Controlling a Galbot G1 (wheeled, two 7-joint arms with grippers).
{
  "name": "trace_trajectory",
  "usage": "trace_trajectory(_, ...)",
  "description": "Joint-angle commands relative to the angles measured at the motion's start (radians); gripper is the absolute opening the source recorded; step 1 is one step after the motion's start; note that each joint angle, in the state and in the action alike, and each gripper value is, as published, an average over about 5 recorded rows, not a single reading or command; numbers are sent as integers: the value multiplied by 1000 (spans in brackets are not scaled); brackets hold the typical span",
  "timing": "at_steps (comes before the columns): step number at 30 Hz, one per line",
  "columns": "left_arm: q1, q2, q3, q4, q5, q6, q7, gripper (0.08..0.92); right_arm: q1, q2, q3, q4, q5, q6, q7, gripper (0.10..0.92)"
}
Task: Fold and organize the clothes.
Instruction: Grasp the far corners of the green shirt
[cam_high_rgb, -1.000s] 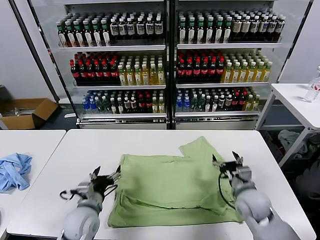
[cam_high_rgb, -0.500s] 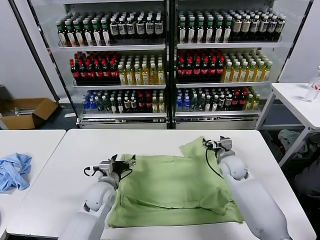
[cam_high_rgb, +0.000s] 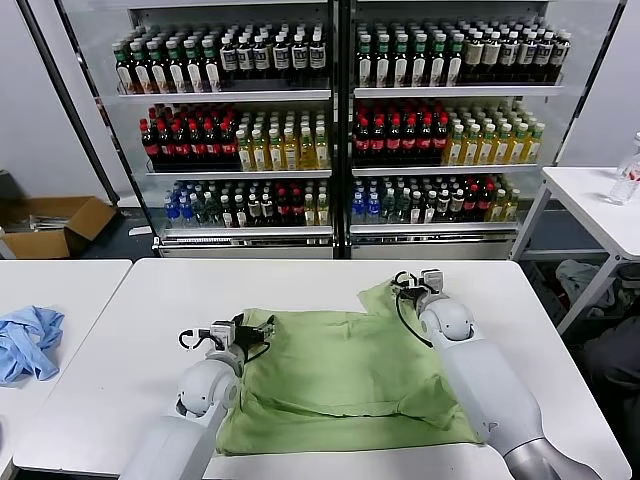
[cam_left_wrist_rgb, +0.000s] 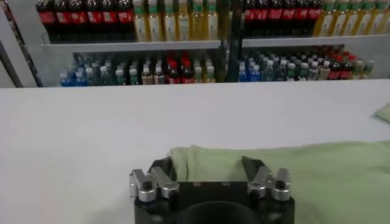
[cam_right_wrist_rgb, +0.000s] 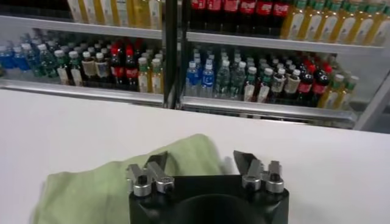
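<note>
The pale green shirt (cam_high_rgb: 340, 375) lies flat on the white table (cam_high_rgb: 150, 300), with a flap sticking out at its far right. No collar, buttons or patterned patch show. My left gripper (cam_high_rgb: 252, 327) is open at the shirt's far left corner; in the left wrist view (cam_left_wrist_rgb: 207, 165) that corner of the shirt (cam_left_wrist_rgb: 292, 170) lies between the spread fingers. My right gripper (cam_high_rgb: 408, 284) is open over the far right flap; in the right wrist view (cam_right_wrist_rgb: 201, 160) the rounded end of the shirt's flap (cam_right_wrist_rgb: 109, 182) lies between its fingers.
A crumpled light blue cloth (cam_high_rgb: 25, 342) lies on a second table at the left. Glass-door coolers full of bottles (cam_high_rgb: 340, 130) stand behind the table. A cardboard box (cam_high_rgb: 55, 225) sits on the floor far left. Another white table (cam_high_rgb: 600, 205) is at the right.
Both arms have reached away from me: the left gripper from the shirt's near left side to its far left corner, the right gripper from the right edge to the far right flap.
</note>
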Motion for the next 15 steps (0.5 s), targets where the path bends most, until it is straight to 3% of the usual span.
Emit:
trace_trajectory(1,22,-3,11,7,-7,20,7,613,-18,1,-18,9,1,-19,-39,569)
trace_trajectory(15,40,9,-19,-4,-70,5,22,184,-91,-45,18,175,60,51,-72,160)
